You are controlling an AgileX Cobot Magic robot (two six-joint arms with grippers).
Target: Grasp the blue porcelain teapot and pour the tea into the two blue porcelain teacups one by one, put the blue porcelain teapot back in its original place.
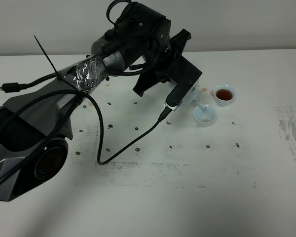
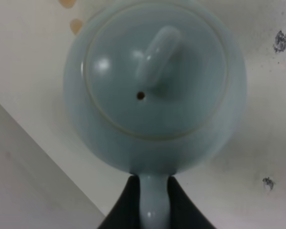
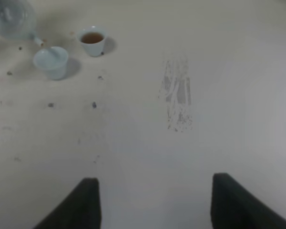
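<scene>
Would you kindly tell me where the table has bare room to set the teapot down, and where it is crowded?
Free: the wide stretch of table in front of the cups, between the black cable and the scuffed patch. Crowded: round the filled teacup and the nearer teacup, over which the blue porcelain teapot hangs.

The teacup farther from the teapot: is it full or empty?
Holds tea: the far teacup is reddish-brown inside, while the near teacup looks pale inside.

A white table (image 1: 153, 207) was dotted with dark specks, with a grey scuffed patch (image 1: 291, 131) near its right edge.
</scene>
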